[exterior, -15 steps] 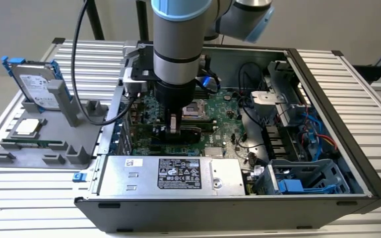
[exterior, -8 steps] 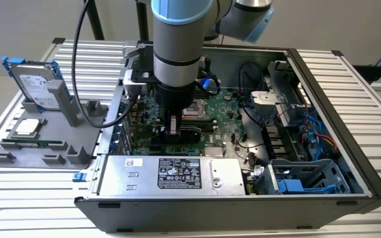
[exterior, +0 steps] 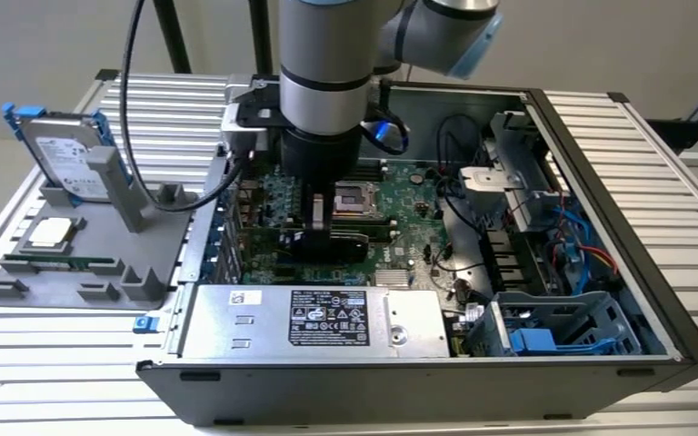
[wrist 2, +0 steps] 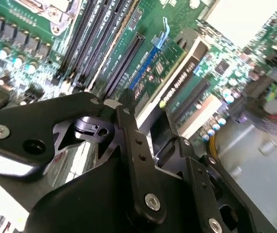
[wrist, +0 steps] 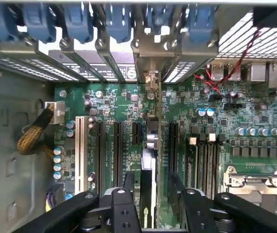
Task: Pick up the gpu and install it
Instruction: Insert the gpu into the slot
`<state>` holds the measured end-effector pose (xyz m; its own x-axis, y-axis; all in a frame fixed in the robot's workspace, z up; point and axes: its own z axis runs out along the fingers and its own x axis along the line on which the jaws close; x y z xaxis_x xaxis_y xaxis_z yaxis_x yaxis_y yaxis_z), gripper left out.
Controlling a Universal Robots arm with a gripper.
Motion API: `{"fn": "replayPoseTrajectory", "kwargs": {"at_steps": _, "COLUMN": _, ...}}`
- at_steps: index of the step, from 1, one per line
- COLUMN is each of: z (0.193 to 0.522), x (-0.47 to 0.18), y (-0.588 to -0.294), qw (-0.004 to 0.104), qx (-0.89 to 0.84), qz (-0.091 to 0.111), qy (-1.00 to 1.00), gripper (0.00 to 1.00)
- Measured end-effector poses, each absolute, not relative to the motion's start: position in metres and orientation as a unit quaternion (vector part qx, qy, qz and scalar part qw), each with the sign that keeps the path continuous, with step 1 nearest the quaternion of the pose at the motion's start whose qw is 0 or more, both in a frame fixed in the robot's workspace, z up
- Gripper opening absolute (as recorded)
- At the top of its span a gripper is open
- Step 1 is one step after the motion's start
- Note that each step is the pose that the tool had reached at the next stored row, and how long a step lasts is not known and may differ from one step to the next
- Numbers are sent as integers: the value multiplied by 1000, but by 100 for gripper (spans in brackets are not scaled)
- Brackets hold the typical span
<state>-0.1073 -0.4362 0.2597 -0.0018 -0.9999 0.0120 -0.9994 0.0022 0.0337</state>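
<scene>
The flat expansion card with a green circuit board and silver end bracket, the gpu [wrist: 148, 165], stands on edge directly between the black fingers of the tool [wrist: 148, 194], inside the open dark-grey computer case [exterior: 640, 163] and just above the green motherboard [wrist: 119, 102]. In the first wrist view its long axis runs straight away from the tool toward the row of silver rear slot brackets with blue clips [wrist: 104, 29], parallel to the black expansion slots [wrist: 118, 145] either side of it. Its end bracket meets that rear row. The tool's fingers are spread open on either side of the card. In the exterior view the arm hangs vertically over the middle of the motherboard, with the tool [exterior: 320, 232] low among the slots. Whether the card is seated in a slot I cannot tell.
</scene>
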Motion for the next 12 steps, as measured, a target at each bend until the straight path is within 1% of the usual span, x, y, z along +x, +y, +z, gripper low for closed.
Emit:
{"fn": "replayPoseTrajectory", "kwargs": {"at_steps": 6, "z": 285, "x": -107, "y": -436, "qw": 16, "qx": 706, "qz": -8, "qy": -708, "gripper": 100}}
{"fn": "replayPoseTrajectory", "kwargs": {"at_steps": 8, "z": 287, "x": -107, "y": -436, "qw": 18, "qx": 706, "qz": -6, "qy": -708, "gripper": 100}}
{"fn": "replayPoseTrajectory", "kwargs": {"at_steps": 9, "z": 287, "x": -107, "y": -436, "qw": 19, "qx": 706, "qz": -5, "qy": -708, "gripper": 0}}
{"fn": "replayPoseTrajectory", "kwargs": {"at_steps": 12, "z": 288, "x": -107, "y": -436, "qw": 22, "qx": 706, "qz": -2, "qy": -708, "gripper": 0}}
